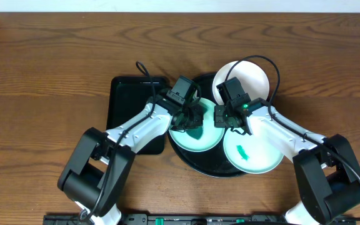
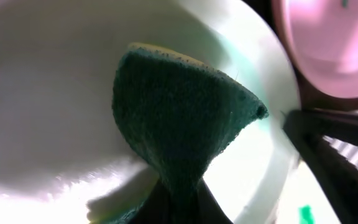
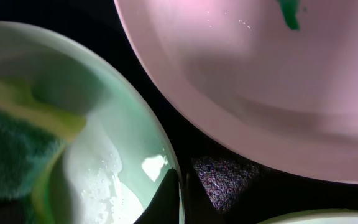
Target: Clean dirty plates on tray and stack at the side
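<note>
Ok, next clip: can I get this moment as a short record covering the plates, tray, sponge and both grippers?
tray: round black tray, carrying all three plates
left mint plate: under the sponge, wet sheen
right mint plate: green smear at centre
white plate: far side of tray, smear visible in right wrist view
left gripper: shut on green sponge, pressed onto left mint plate
right gripper: at left mint plate's rim, grip unclear
beside: rectangular black tray
stacked aside: none yet
</note>
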Robot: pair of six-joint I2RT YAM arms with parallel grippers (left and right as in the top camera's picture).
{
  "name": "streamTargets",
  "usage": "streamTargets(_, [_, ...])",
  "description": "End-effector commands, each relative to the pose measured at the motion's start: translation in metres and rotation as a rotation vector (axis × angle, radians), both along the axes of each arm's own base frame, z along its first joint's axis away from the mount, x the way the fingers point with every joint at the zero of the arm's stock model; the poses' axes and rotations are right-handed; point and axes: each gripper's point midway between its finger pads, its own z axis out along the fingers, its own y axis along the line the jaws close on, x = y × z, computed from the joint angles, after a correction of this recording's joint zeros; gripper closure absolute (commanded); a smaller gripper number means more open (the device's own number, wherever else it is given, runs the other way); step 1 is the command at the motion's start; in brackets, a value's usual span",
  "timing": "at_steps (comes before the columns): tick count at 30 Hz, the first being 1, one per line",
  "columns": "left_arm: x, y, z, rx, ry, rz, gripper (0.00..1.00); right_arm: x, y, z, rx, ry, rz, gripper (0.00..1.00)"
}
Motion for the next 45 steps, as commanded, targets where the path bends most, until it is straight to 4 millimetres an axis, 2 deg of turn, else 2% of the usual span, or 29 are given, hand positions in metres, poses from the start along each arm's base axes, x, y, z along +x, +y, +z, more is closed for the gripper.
streamTargets(1, [0.003,-0.014,0.045,-0.1,-0.067,-0.017,0.92,-0.006,0.014,-0.001,0.05,0.022,0.027,0.99])
streamTargets(5, [0.011,-0.007,0.076,-0.1,-0.166,0.01,0.92,-0.006,0.014,-0.001,0.05,0.022,0.027,0.99])
streamTargets(8, [0.017,0.005,0.087,-0.053,-0.22,0.05,0.92,-0.006,0.014,-0.001,0.049,0.021,0.027,0.99])
streamTargets(16, [0.013,0.054,0.066,0.191,-0.193,0.185,0.92,-0.006,0.014,-0.001,0.049,0.021,0.027,0.99])
streamTargets(20, [0.009,0.064,0.058,0.242,-0.18,0.195,0.92,-0.006,0.014,-0.001,0.049,0.021,0.027,0.99])
streamTargets(26, [0.007,0.065,0.043,0.265,-0.15,0.188,0.92,-0.006,0.014,-0.001,0.049,0.022,0.027,0.99])
streamTargets(36, [0.004,0.061,-0.01,0.308,-0.03,0.192,0.92,-0.006,0.014,-0.001,0.049,0.022,0.028,0.99])
streamTargets(39, [-0.001,0.048,-0.01,0.239,0.003,0.164,0.92,-0.006,0.015,-0.001,0.049,0.021,0.027,0.99])
streamTargets(45, [-0.005,0.011,0.002,0.044,0.042,0.095,0.92,-0.006,0.015,-0.001,0.05,0.021,0.028,0.99])
